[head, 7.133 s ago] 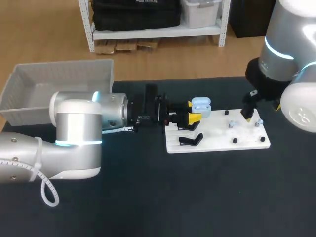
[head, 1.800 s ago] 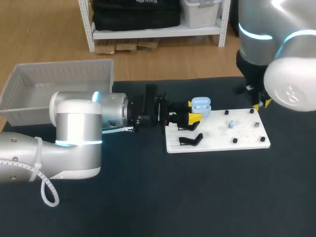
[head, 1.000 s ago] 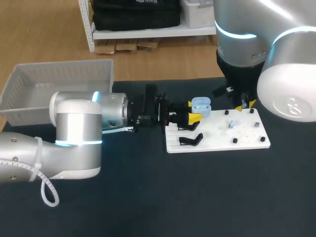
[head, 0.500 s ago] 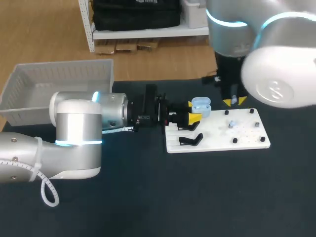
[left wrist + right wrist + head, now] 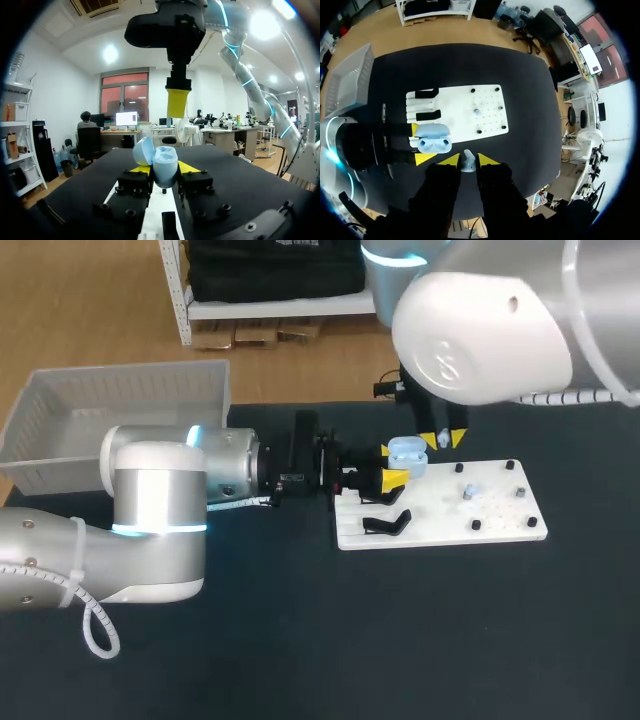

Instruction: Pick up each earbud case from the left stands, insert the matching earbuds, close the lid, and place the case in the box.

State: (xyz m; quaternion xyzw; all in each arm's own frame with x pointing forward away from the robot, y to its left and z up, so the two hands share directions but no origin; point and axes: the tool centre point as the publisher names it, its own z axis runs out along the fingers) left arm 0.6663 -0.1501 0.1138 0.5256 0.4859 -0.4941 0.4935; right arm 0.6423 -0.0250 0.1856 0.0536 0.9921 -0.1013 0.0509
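Observation:
A light blue earbud case (image 5: 407, 452) with its lid up sits between the yellow tips of my left gripper (image 5: 390, 466), which is shut on it at the left end of the white board (image 5: 440, 510). In the left wrist view the case (image 5: 165, 162) stands upright between the fingers. My right gripper (image 5: 438, 439) hangs just above and to the right of the case. In the right wrist view that gripper (image 5: 468, 159) is shut on a pale earbud (image 5: 468, 165), right beside the open case (image 5: 433, 138). Another earbud (image 5: 476, 111) rests on the pegged part of the board.
A black stand (image 5: 385, 524) lies on the board's left part, in front of the case. Several small black pegs dot the board's right half. A grey basket (image 5: 120, 375) stands at the table's far left, behind my left arm.
My right arm has swung left from over the board's far right end to just above the open case, carrying the earbud. The left arm and case have not moved.

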